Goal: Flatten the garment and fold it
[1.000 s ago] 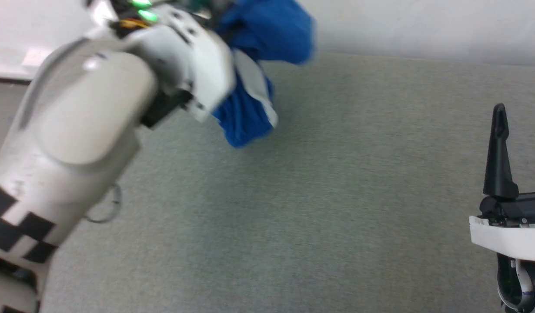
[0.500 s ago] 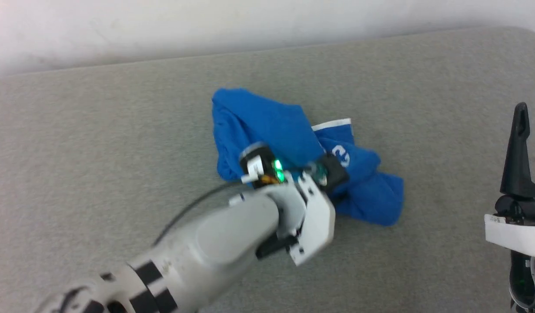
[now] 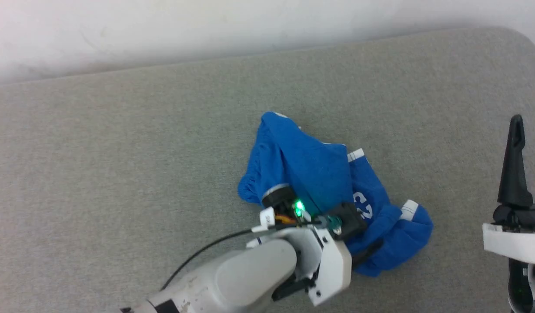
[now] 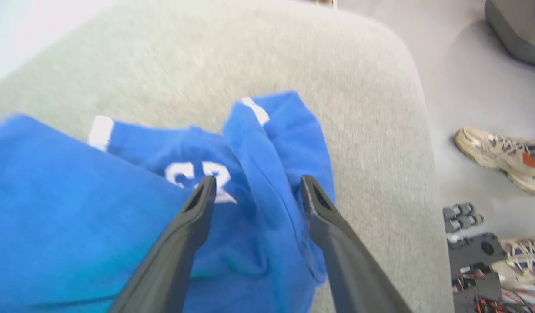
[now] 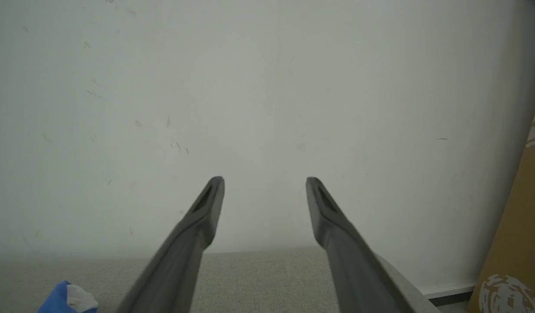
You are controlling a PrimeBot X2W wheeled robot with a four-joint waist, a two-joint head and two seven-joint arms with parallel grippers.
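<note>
**mk:** Since half a second back, the garment (image 3: pixel 319 174) has slid nearer and to the right across the table (image 3: pixel 119 152), and the left arm has come along with it. A beat before that it was up in the air, so it's freshly dumped. Which way does it lie now?

**joss:** Diagonal. The heap's long axis runs from far-left to near-right, with a pointy blue end far and the white hem trim (image 3: pixel 409 209) at the near-right end. It sits right of the table's middle, all on the surface as far as I can see.

**mk:** And the pincers?

**joss:** The left pincer (image 4: pixel 256 187) is right over the near part of the heap. Its fingers are apart, a raised fold of blue runs between them, and the "23" print (image 4: pixel 198 176) is just by one fingertip. I'd say it's clamped on nothing, though that wrist view is smeary. The right pincer (image 5: pixel 264 184) is spread too and holds nothing. It's well apart from the cloth, off to the right, pointing at the far wall (image 5: pixel 267 87).

**mk:** So left is the closer one.

**joss:** By a lot. My guess is the next move is grabbing an edge to spread it, and the hem end is the one facing the right arm. Looks-wise it's royal blue, soft and bunched into a lump with layers lapped over each other. What looks like the gathered waistband (image 3: pixel 250 191) peeks out on the left, and the number sits at an angle. Nowhere near flat yet.
</note>
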